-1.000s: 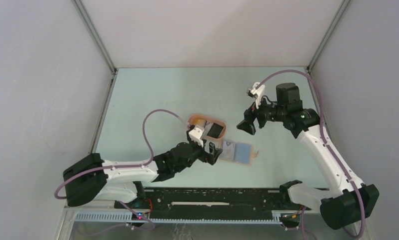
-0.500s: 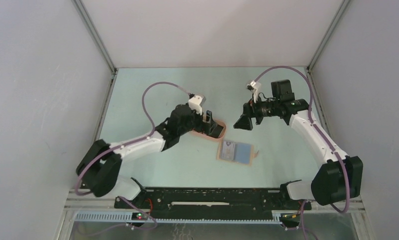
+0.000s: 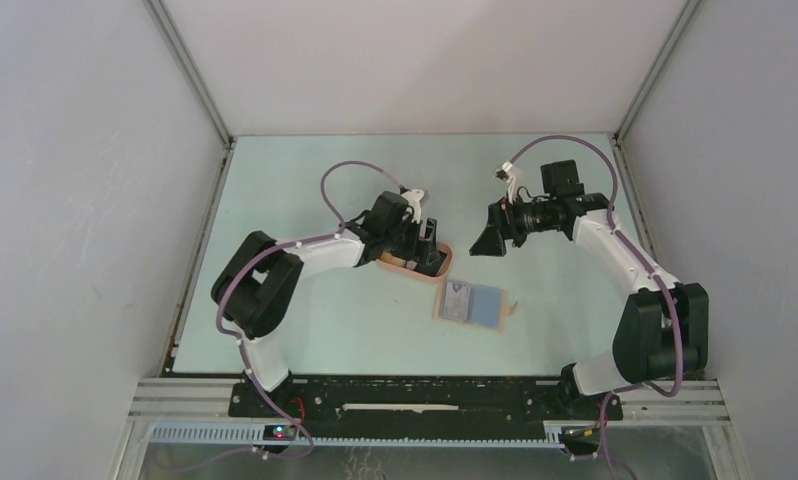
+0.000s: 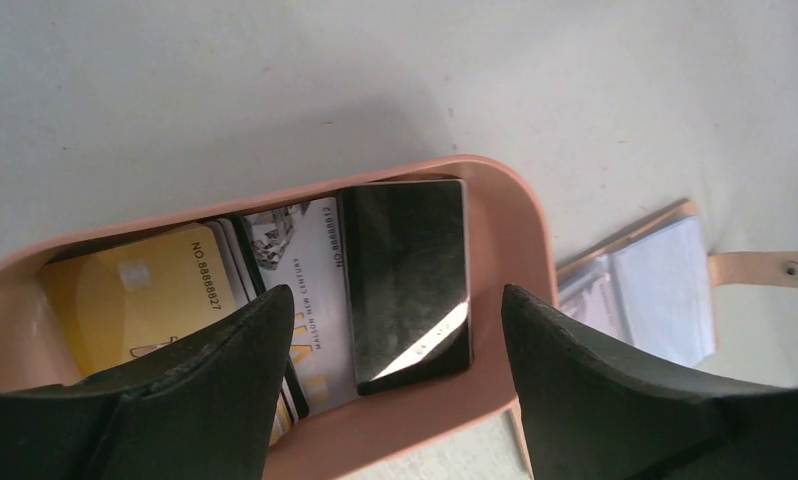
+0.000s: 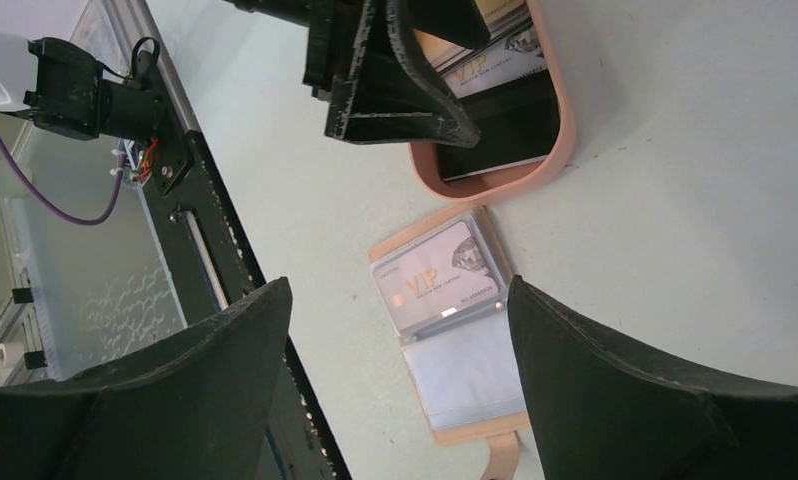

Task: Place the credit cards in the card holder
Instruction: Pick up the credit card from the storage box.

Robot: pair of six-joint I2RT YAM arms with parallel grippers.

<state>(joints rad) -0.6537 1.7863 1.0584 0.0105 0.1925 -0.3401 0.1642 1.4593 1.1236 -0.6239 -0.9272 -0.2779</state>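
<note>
Left gripper (image 4: 390,305) hangs spread and empty over the glossy black plastic credit card (image 4: 405,265) in the peach-orange oval tray (image 4: 527,225), mid-frame. Thin, stiff, slick: likely pinch its long edges. Right gripper (image 3: 484,243) gapes empty; tan folding card holder (image 3: 485,308) lies open below-right.

Soft, even, bright light fills all 3 views, casting only a faint shadow at 12 o'clock of the tray (image 4: 527,250), while a white glare streak marks the black card (image 4: 407,270) at its 5 o'clock corner and the near fingers (image 4: 615,400) look blurred.
</note>
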